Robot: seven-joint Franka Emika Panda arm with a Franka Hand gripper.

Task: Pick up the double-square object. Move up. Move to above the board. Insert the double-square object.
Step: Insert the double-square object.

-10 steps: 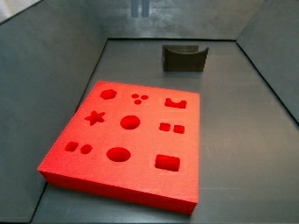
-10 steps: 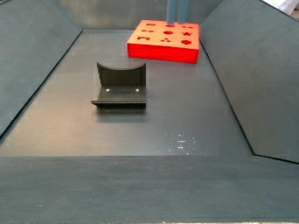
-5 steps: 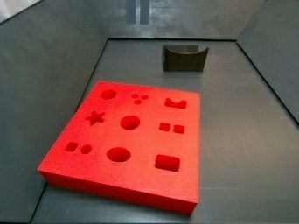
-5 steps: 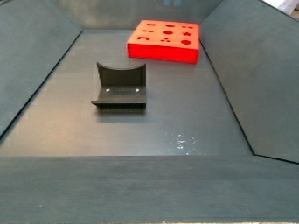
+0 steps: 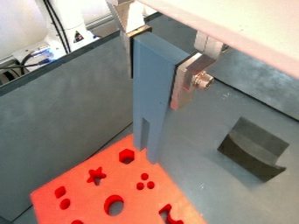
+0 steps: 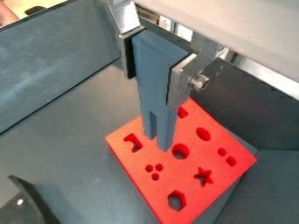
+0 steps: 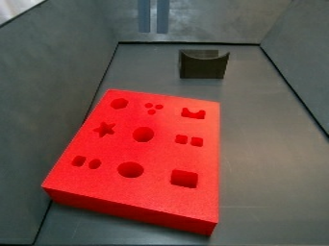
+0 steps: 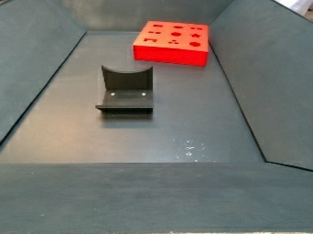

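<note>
My gripper (image 5: pixel 158 61) is shut on the double-square object (image 5: pixel 149 96), a tall grey-blue bar gripped near its upper end between the silver fingers (image 5: pixel 187 80). It hangs upright with its two prongs pointing down, high above the board (image 5: pixel 59 186). Both wrist views show this: gripper (image 6: pixel 156 66), bar (image 6: pixel 158 101), board (image 6: pixel 128 157). The bright red board lies flat on the floor in both side views (image 7: pixel 161 154) (image 8: pixel 171 53). Only the bar's pronged end (image 7: pixel 153 12) shows in a side view, at the top edge. The gripper is out of both side views.
The dark fixture (image 7: pixel 203 62) stands on the floor beyond the board, also seen in the other views (image 8: pixel 126 89) (image 5: pixel 254 147) (image 6: pixel 30 197). Grey sloping walls (image 7: pixel 52 58) enclose the floor on all sides.
The bar has risen: its lower end showed at the top of one side view a second ago and is now out of that view. The board and fixture have not moved.
</note>
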